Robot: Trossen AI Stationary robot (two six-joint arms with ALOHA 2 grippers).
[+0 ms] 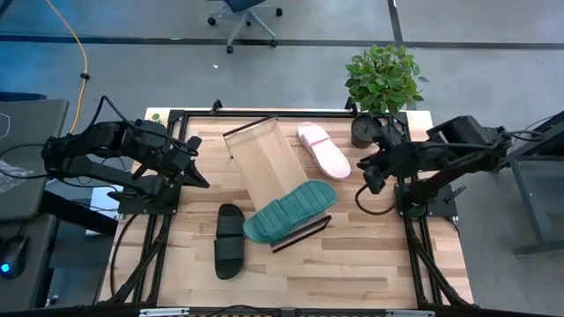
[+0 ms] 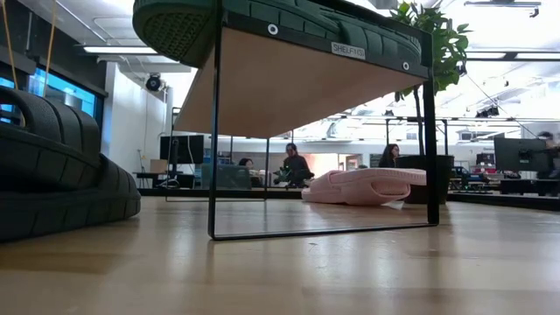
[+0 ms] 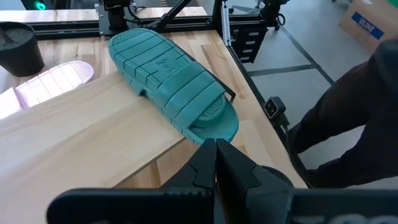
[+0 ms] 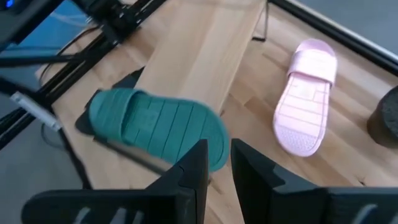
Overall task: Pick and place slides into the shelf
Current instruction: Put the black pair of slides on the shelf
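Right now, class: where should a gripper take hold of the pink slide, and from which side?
Probably the strap band across the pink slide: it arches above the footbed. It lies flat, sole down, beside the shelf, so come from above with the nearer right gripper.

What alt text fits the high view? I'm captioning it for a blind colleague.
Seen from above, a green slide lies sole-down on one end of the light-wood shelf angled across the table, with a black slide on the tabletop beside it and a pink slide on the shelf's other side. The left pincer and right pincer hover at either side, holding nothing.
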